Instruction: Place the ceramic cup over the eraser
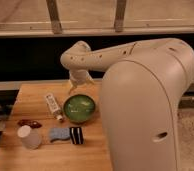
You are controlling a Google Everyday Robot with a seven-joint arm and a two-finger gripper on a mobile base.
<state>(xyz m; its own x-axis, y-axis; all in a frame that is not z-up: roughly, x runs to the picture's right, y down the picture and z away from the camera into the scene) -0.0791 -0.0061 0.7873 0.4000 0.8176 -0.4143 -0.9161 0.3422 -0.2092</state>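
Your gripper (80, 81) hangs from the bent wrist over the far edge of the table (40, 159), just behind the green bowl (79, 108); it is spread, and it holds nothing that you can see. Item, cup (29, 137): white, plain, near the front left corner, with bare wood between it and the left and near edges. Item, eraser (76, 135): dark with white stripes, to the cup's right and just in front of the bowl. Item, blue-grey lump (59, 133): between cup and eraser, touching the eraser's left side and just beside the cup. Item, dark red oval piece (29, 122): just behind the cup, near the left edge. Item, white printed tube (52, 104): lying slantwise just left of the bowl. Item, robot body (145, 110): large and white, covering the table's right side and crowding the bowl and eraser from the right. Open wood you have: the near strip in front of cup and eraser, and the far left corner behind the tube.
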